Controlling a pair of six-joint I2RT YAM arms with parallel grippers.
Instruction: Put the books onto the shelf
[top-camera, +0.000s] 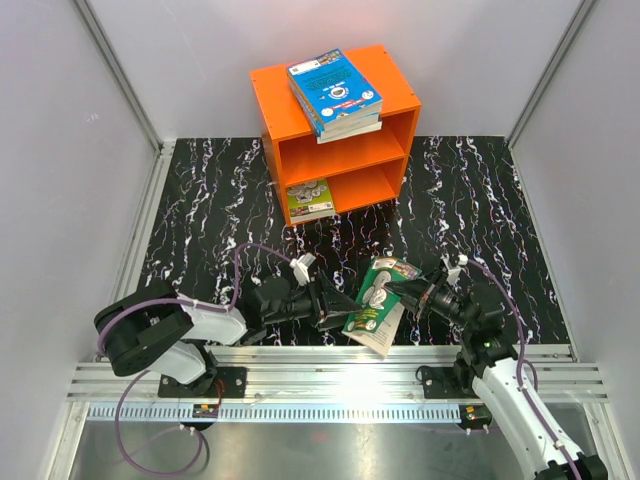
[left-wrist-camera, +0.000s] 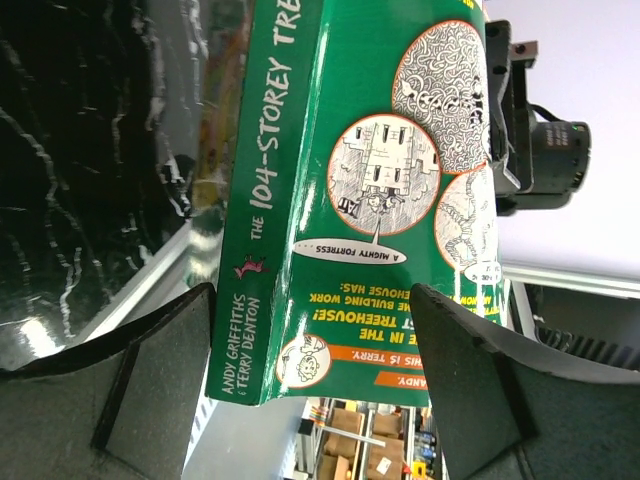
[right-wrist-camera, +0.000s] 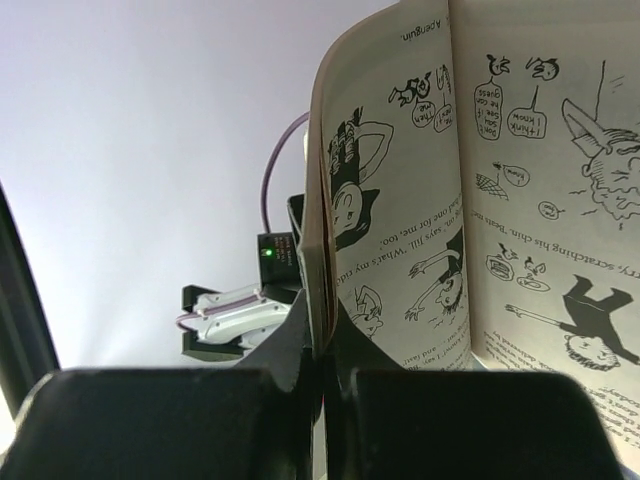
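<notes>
1. A green paperback (top-camera: 378, 300) titled "The 104-Storey Treehouse" is held between the two arms at the near edge of the black, white-veined table (top-camera: 200, 220), well apart from the shelf.
2. The right pincer (top-camera: 395, 290) is closed on a thin edge of the book's leaves, and printed cartoon pages fan open beside it.
3. The left pincer (top-camera: 338, 308) stands wide open, one finger on either side of the book's spine end. Contact cannot be told.
4. The bright orange box shelf (top-camera: 272, 150) stands far centre. Blue paperbacks (top-camera: 335, 90) are stacked on its top, and another green book (top-camera: 310, 198) lies in the left of its lower compartment.
</notes>
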